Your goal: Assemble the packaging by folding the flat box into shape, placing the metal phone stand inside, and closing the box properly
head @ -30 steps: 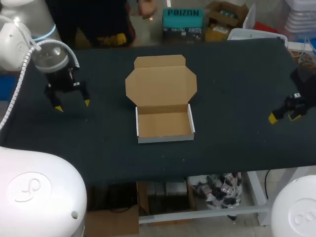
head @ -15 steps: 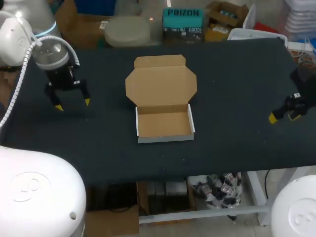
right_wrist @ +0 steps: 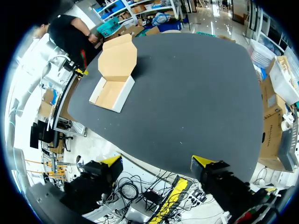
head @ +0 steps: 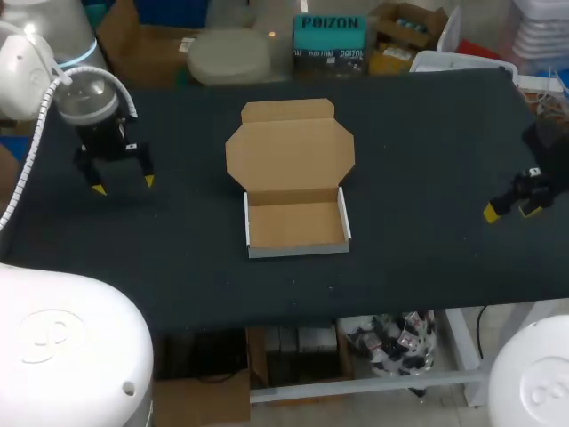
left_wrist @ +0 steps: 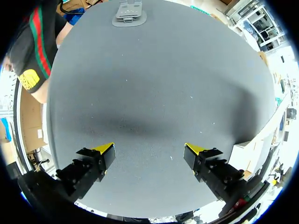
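The brown cardboard box [head: 296,224] sits mid-table as a shallow white-walled tray, its lid [head: 290,147] lying flat behind it. In the right wrist view the box [right_wrist: 114,77] is far ahead. A grey metal phone stand [left_wrist: 129,13] lies at the table's far edge, well ahead of my left gripper [left_wrist: 149,149]; the head view does not show it. My left gripper [head: 123,184] hangs open over the table's left part, nothing between its fingers. My right gripper [head: 508,211] stands open near the right edge, also empty [right_wrist: 156,163].
The black table top [head: 427,160] spreads wide on both sides of the box. Its front edge [head: 356,302] runs a short way below the tray. The right edge lies close by my right gripper.
My left gripper has shifted a little to the left and back, still open. The box and my right arm have not moved.
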